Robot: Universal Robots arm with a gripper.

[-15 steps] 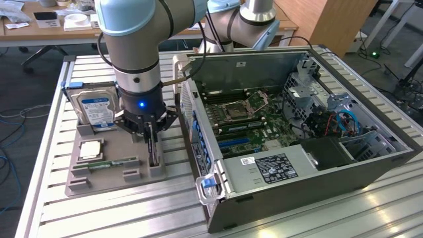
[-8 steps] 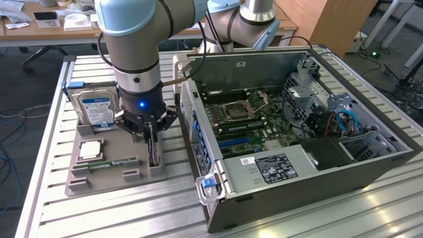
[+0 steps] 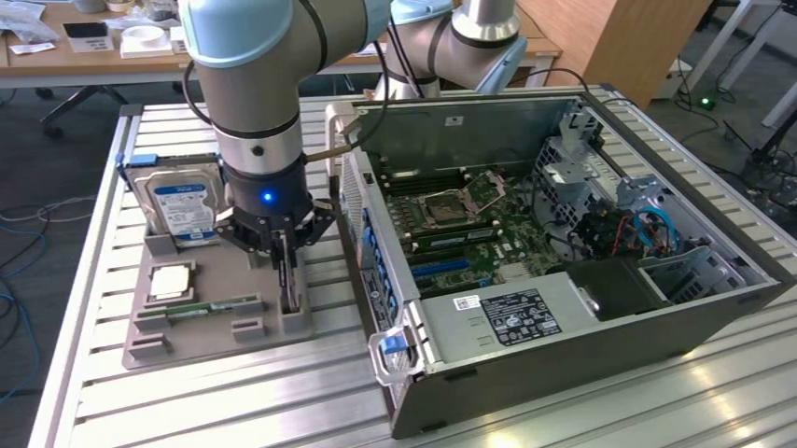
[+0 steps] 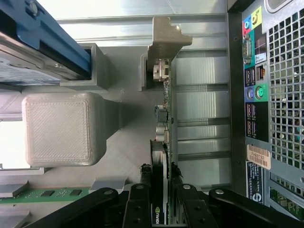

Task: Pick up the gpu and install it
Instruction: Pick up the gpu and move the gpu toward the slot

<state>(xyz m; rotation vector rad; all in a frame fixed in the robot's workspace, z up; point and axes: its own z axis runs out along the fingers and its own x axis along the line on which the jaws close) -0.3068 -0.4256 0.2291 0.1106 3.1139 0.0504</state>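
1. The gripper points straight down from my arm over a grey holder tray, which sits just beside the rear port panel of the computer case
2. It is opening around the gpu. In the wrist view the black fingers sit close to both faces of the card, one on each side, with no gap I can make out
3. The gpu stands on its long edge in a slot of the tray, between grey posts on the side of the tray nearest the case. I judge that it is seated there and not yet lifted
4. The relation that matters: the card is directly beneath the gripper, and its long axis runs parallel to the case's rear panel, so the grip crosses its thin dimension. Its silver bracket is at one end, and my grip is well along the card from that end
5. The case lies on its side with the open side up and the motherboard exposed. The card is outside the case, so nothing is installed yet
6. A hard drive stands on the tray farther from the case than the gpu, and a memory stick stands on its long edge there too
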